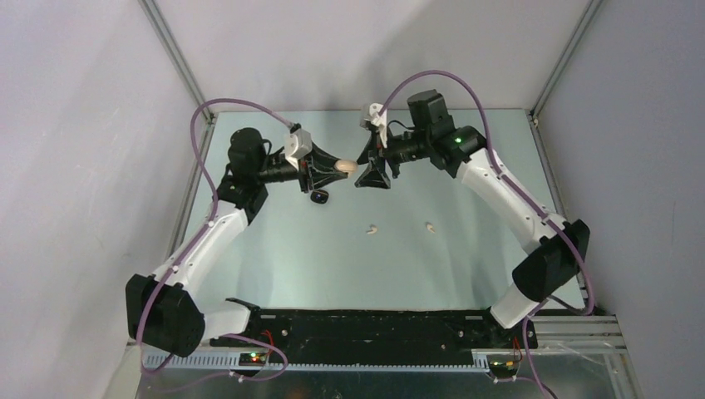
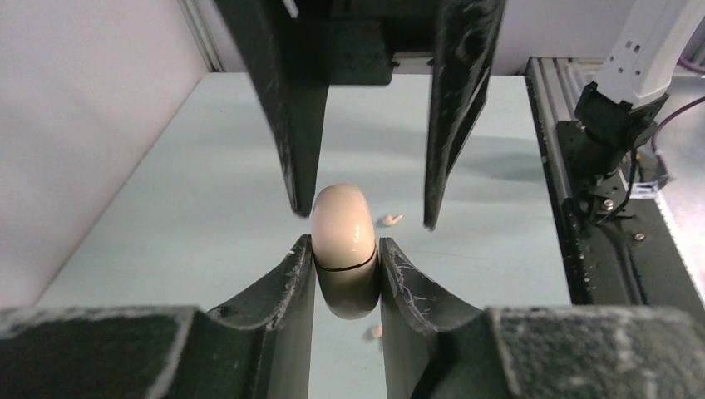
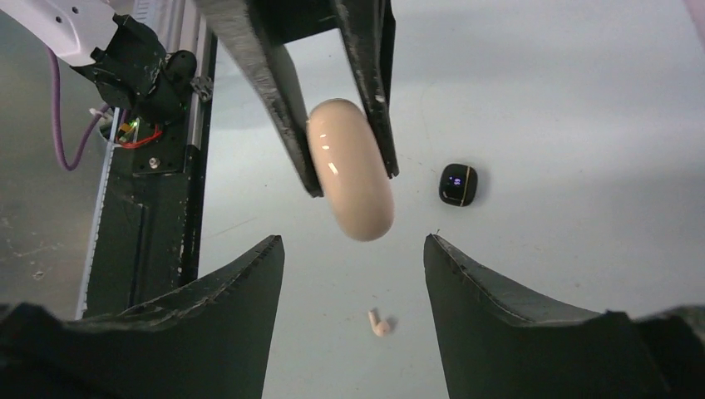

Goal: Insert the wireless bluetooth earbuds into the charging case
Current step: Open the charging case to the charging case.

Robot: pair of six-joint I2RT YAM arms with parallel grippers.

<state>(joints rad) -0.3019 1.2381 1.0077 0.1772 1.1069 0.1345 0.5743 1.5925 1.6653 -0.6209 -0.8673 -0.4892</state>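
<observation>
On the table [image 1: 465, 274], 2 cream earbuds [image 1: 372, 228] lie near a black case [image 1: 321, 196].

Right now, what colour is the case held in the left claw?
The case is glossy cream-white; it shows best in the left wrist view.

Top cam: high at the near side, looks down on the whole table [image 1: 332, 274]. Wrist cams: close in, facing each other head-on; both frame the same cream case [image 2: 342, 241] from opposite ends.

Left tool [image 1: 337, 169] holding cream case [image 1: 344, 167] faces right tool [image 1: 366, 170], earbuds [image 1: 372, 228] reachable from above, black case [image 1: 321, 196] nearby
</observation>
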